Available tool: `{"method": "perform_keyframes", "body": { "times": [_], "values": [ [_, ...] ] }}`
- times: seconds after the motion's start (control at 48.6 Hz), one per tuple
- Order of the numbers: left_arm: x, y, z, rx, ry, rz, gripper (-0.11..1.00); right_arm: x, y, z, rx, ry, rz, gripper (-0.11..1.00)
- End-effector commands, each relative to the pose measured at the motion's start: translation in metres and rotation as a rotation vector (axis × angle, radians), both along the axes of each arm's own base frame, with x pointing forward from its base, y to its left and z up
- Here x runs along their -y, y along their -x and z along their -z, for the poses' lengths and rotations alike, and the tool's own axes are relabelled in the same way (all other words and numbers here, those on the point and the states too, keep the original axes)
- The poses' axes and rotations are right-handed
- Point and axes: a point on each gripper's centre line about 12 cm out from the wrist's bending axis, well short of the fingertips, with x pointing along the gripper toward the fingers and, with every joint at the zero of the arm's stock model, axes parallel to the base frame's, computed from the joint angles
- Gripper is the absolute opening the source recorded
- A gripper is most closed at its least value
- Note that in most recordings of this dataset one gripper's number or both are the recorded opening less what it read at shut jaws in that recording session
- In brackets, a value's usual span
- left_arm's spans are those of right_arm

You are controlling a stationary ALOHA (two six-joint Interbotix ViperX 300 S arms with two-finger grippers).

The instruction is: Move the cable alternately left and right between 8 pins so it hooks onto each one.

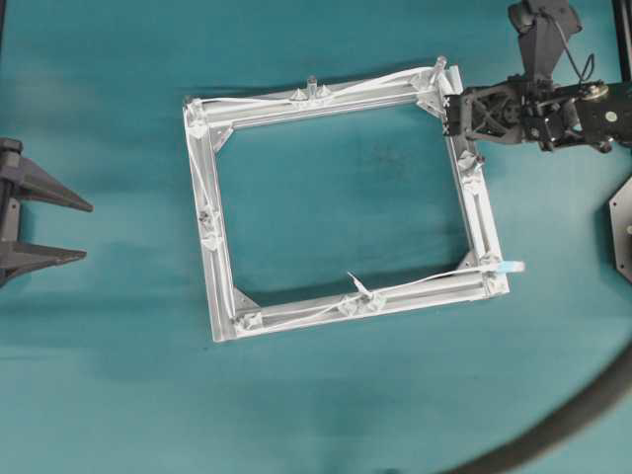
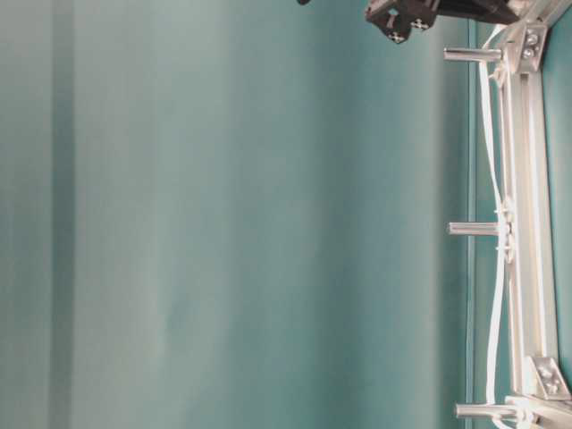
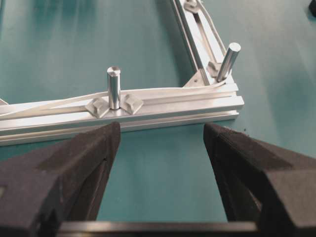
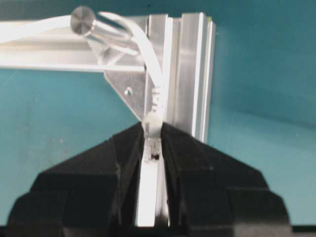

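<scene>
Cable runs white around the square aluminium frame, past the pins on the far, left and near rails, its light blue tip lying off the near right corner and its plug end at the far right corner. There the right gripper has its jaws set narrowly about the clear plug, just below the corner pin; whether they are gripping it or letting go I cannot tell. To do this step well, I judge the plug should be kept low along the right rail and drawn taut, so the loop at the corner pin stays hooked while the cord is led to the next pin. The left gripper hangs released and wide, well apart at the left edge. The surface is a plain teal cloth, with a thick grey hose curving across its near right corner.
</scene>
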Motion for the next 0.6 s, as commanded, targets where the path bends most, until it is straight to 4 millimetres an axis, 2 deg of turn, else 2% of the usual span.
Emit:
{"method": "perform_keyframes", "body": {
  "times": [0.0,0.123,0.206,0.329,0.576],
  "values": [
    [0.0,-0.002,-0.004,0.012,0.002,0.001,0.72,-0.001,-0.002,-0.006,0.023,0.007,-0.008,0.18],
    [0.001,-0.002,-0.004,0.012,0.002,0.003,0.72,0.001,0.001,-0.009,0.013,0.026,0.005,0.49],
    [0.001,-0.002,-0.004,0.012,0.002,0.003,0.72,0.001,0.003,-0.013,0.012,0.04,0.007,0.65],
    [0.001,-0.002,-0.004,0.012,0.002,0.003,0.72,0.0,0.008,-0.019,0.018,0.065,-0.01,0.69],
    [0.001,-0.002,-0.004,0.012,0.002,0.003,0.72,-0.007,0.015,-0.04,0.101,0.108,-0.073,0.69]
  ]
}}
